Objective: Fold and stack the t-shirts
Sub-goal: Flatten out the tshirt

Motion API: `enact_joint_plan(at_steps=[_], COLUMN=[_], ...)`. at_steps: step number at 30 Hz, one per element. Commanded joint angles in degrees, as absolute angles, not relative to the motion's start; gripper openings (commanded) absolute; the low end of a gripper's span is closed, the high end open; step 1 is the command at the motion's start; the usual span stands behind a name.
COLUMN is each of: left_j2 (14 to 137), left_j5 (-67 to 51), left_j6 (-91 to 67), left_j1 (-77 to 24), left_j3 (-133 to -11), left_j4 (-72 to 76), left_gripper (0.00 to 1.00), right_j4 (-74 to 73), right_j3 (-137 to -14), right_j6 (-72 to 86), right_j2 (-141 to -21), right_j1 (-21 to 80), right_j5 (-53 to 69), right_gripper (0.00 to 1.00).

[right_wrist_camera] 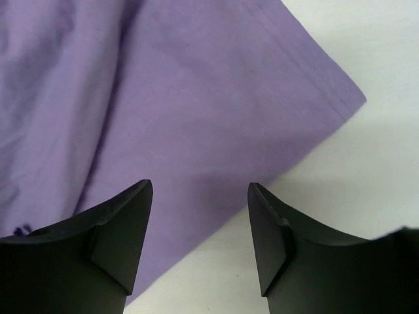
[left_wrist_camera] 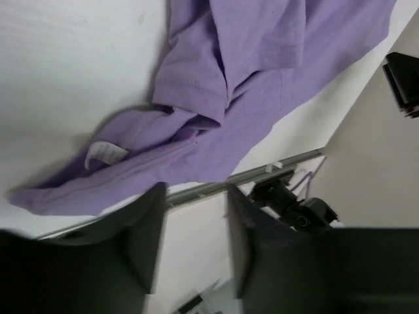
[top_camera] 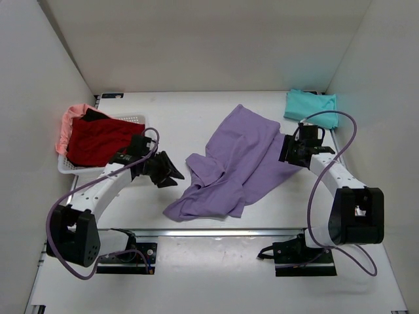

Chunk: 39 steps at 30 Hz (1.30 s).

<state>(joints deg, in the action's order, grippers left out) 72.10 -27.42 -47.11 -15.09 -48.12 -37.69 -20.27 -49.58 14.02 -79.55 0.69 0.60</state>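
**White enclosure, white desk, flat light**

A white desk (top_camera: 196, 275) fills the floor of a box-like enclosure. Three plain, off-white panels close it in: a left wall (top_camera: 33, 78), a back wall (top_camera: 209, 39) and a right wall (top_camera: 386, 65), the side panels slanting outward toward the camera. A silver metal rail (top_camera: 216, 232) runs across the desk from side to side, near its front edge. A small black bracket (top_camera: 110, 95) sits at the far left corner where desk and walls meet. The light is even and diffuse, throwing only soft grey shadows. Up close, the desk surface looks matte and faintly textured.
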Motion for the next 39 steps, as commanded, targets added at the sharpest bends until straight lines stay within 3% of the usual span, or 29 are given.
enact_joint_plan(at_steps=[1,2,4,6,8,12,17,24,33,36,38,39], left_j2=[70.4,70.3,69.4,68.8,68.2,70.3,76.8,82.3,87.7,88.9,89.2,89.6], left_j5=[-29.3,-30.1,-31.7,-32.7,-31.6,-28.0,-25.8,-25.0,-24.3,-24.6,-24.4,-24.3], left_j6=[-53.5,-55.1,-60.9,-65.7,-71.4,-74.4,-75.3,-76.2,-74.5,-73.3,-73.0,-72.1], left_j1=[-17.5,-17.7,-18.6,-19.2,-21.2,-22.8,-24.0,-25.1,-26.4,-26.6,-26.5,-26.5], left_j3=[-46.5,-45.6,-42.7,-40.1,-38.9,-40.2,-43.5,-43.4,-45.1,-45.7,-46.3,-46.8], left_j4=[-38.0,-36.9,-33.9,-30.8,-28.2,-28.6,-28.0,-27.2,-28.8,-28.8,-29.3,-29.6], left_gripper=[0.47,0.34,0.3,0.33,0.49,0.57,0.49,0.47,0.41,0.27,0.0,0.0], right_j4=[-18.6,-18.7,-18.4,-18.2,-17.9,-18.2,-17.8,-18.1,-16.6,-16.4,-16.3,-17.6], right_j3=[-48.9,-48.7,-48.3,-48.7,-49.0,-48.7,-49.1,-50.8,-53.0,-53.8,-54.7,-56.1], right_j6=[14.9,15.1,15.0,15.6,15.4,15.6,16.3,15.8,15.5,15.6,16.1,16.3], right_j2=[-80.3,-81.0,-81.6,-82.5,-82.7,-83.0,-82.9,-83.9,-88.9,-91.7,-93.6,-95.1], right_j1=[0.3,0.1,0.1,0.1,0.1,0.1,0.1,-1.2,-2.1,-2.6,-3.3,-3.9], right_j5=[-1.8,-3.0,-2.5,-2.7,-3.0,-3.3,-3.3,-3.5,-5.3,-5.9,-6.8,-7.7], right_gripper=[0.57,0.58,0.58,0.59,0.59,0.59,0.59,0.6,0.73,0.78,0.79,0.8])
